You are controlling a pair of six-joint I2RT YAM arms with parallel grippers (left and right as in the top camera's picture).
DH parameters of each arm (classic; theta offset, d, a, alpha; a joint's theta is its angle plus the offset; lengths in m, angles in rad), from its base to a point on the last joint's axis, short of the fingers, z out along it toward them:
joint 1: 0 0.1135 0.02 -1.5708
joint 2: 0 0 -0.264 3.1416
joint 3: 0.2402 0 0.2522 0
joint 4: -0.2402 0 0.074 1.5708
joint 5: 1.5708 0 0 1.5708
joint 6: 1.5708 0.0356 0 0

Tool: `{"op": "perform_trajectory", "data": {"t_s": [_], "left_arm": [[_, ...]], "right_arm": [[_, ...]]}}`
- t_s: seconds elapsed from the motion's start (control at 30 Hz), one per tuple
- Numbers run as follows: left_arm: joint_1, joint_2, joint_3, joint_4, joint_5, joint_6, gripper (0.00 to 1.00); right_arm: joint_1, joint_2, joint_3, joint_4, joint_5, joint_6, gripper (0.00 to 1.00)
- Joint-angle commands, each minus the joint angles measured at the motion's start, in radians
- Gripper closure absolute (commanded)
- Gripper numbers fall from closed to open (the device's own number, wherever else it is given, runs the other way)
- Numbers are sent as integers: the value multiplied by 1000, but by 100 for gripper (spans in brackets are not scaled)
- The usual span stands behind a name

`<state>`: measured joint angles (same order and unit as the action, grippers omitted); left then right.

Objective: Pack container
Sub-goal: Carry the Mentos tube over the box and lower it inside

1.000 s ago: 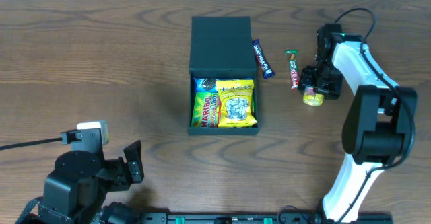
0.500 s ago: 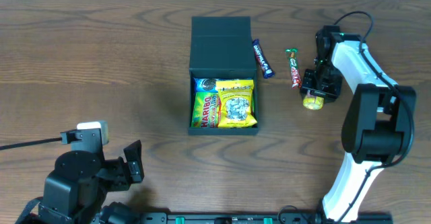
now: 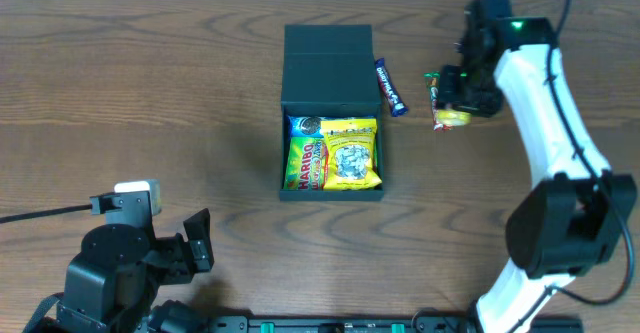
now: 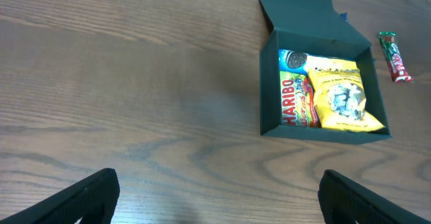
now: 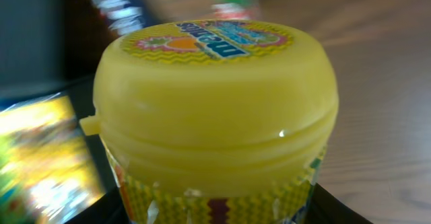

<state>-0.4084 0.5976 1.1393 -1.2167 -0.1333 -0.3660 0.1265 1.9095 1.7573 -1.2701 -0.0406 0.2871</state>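
The matte black square cardboard box (image 3: pixel 283 158) (image 4: pixel 269 83) sits near the middle of the wooden table (image 3: pixel 150 93), its hinged flap laid open flat toward 12 o'clock. Inside lie a Haribo bag (image 3: pixel 300 163), a yellow crinkled snack packet (image 3: pixel 350 155) and, in the 11 o'clock corner, a blue-and-white Oreo packet (image 3: pixel 305 125). These cover the floor wall to wall.

Bare wood runs wide at the box's 9 o'clock side and in a narrower strip at 6 o'clock. At 2 o'clock a blue wrapped candy bar (image 3: pixel 389 85) lies just beside the flap's edge, and a red-and-green wrapped candy bar (image 3: pixel 432 85) (image 4: pixel 394 56) lies a little further out.

The right gripper (image 3: pixel 458 108) is clamped on a yellow round plastic tub (image 3: pixel 453 119) (image 5: pixel 215 109) – at the red-and-green bar's near end. Its white arm rises from 5 o'clock and bends toward 12.

The left gripper (image 4: pixel 217 180) – fingers spread wide – sits at 7 o'clock, well apart from the box.
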Motion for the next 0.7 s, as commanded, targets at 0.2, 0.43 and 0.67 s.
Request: {"op": "perform_trajectory", "data": {"t_s": [0.2, 0.43, 0.67], "left_arm": [[4, -3, 0, -14, 3, -8, 5], [4, -3, 0, -17, 3, -8, 5], [4, -3, 0, -17, 3, -8, 5]], "right_arm": [[334, -39, 15, 8, -87, 70, 65], [478, -39, -17, 67, -87, 124, 62], [576, -37, -174, 227, -87, 192, 61]]}}
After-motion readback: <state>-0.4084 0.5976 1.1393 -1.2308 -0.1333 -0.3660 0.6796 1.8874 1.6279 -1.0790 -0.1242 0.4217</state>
